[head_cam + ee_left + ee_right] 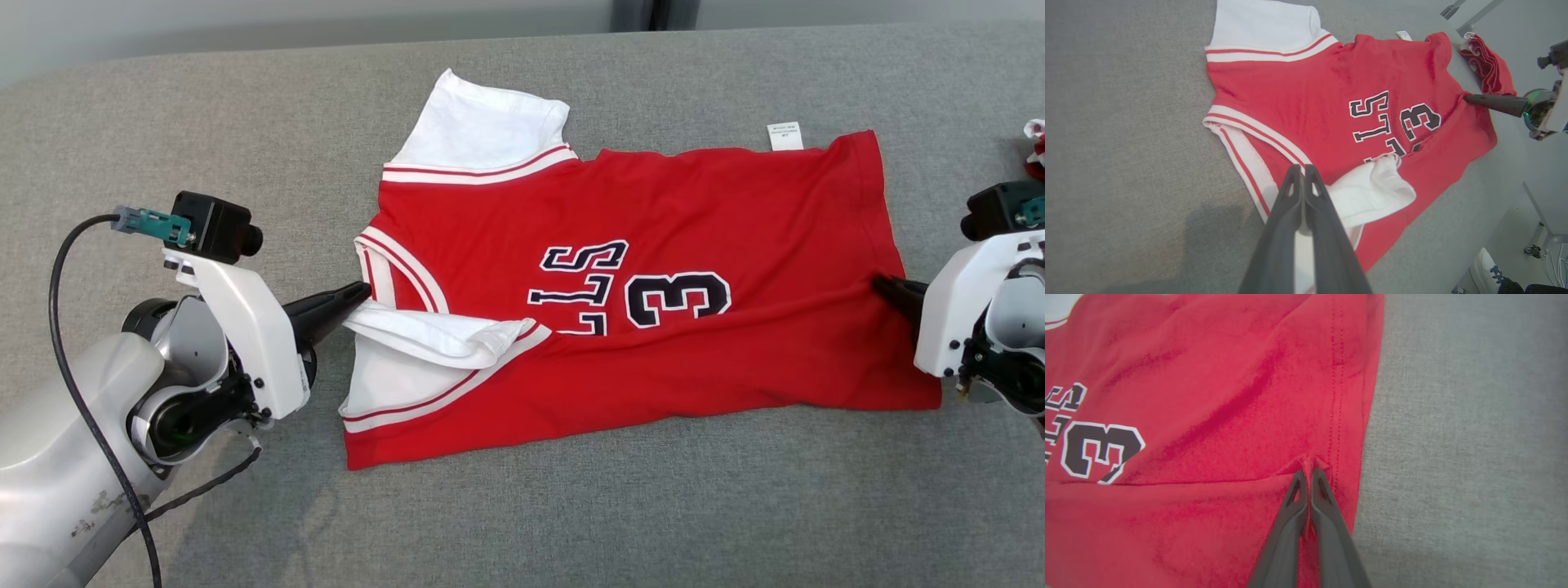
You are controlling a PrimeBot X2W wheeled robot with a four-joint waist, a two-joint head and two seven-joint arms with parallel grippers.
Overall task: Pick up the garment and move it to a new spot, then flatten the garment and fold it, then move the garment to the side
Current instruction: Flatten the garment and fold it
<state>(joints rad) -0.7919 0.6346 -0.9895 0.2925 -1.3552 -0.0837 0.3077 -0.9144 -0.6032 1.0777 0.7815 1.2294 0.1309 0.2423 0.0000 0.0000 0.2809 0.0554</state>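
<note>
The garment (620,278) is a red jersey with white sleeves, dark letters and a "3", spread on the grey padded surface (571,506), its near part folded over. My left gripper (366,291) is shut on its collar end, where a white sleeve (433,335) is doubled over the red cloth; in the left wrist view the closed fingertips (1302,168) meet the striped neck trim. My right gripper (880,283) is shut on the hem end, and the red fabric (1208,416) puckers at its tips (1308,472). It also shows across the jersey as the right gripper (1466,97).
A second red-and-white cloth (1035,147) lies bunched at the right edge of the surface, beyond the hem. A white label (784,135) sticks out of the far edge of the jersey. A person's white shoe (1488,265) stands on the floor beside the table.
</note>
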